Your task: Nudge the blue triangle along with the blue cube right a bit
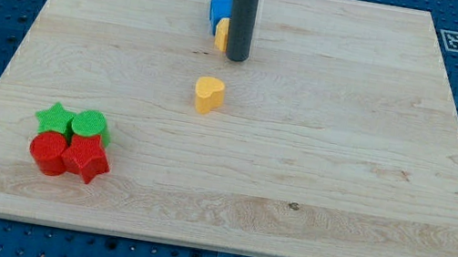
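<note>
My tip rests on the wooden board near the view's top, a little left of centre. Blue blocks sit just left of the rod, partly hidden by it; I cannot make out a separate triangle and cube. A yellow block lies pressed against the rod's left side, just below the blue. The tip stands at the right edge of this cluster, touching or nearly touching it.
A yellow heart block lies below the tip. At the view's lower left a cluster holds a green star, a green round block, a red round block and a red star.
</note>
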Available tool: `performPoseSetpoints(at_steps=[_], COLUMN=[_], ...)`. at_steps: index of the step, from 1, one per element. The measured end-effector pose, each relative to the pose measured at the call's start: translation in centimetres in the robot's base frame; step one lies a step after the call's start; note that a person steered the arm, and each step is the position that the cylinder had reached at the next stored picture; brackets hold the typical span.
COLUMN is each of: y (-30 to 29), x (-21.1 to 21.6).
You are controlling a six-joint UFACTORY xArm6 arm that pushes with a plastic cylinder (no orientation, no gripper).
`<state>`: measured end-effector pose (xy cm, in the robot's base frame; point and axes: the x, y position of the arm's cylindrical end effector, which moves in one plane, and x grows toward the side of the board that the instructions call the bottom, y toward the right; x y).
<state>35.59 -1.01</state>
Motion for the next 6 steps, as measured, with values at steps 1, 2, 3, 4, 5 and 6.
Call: performPoseSetpoints(at_steps=[1,2,3,4,5,6], y=[0.0,1.1,2.9,5.6,9.3,10.5], x=[0.0,0.6,2.3,2.5,0.9,-1.3])
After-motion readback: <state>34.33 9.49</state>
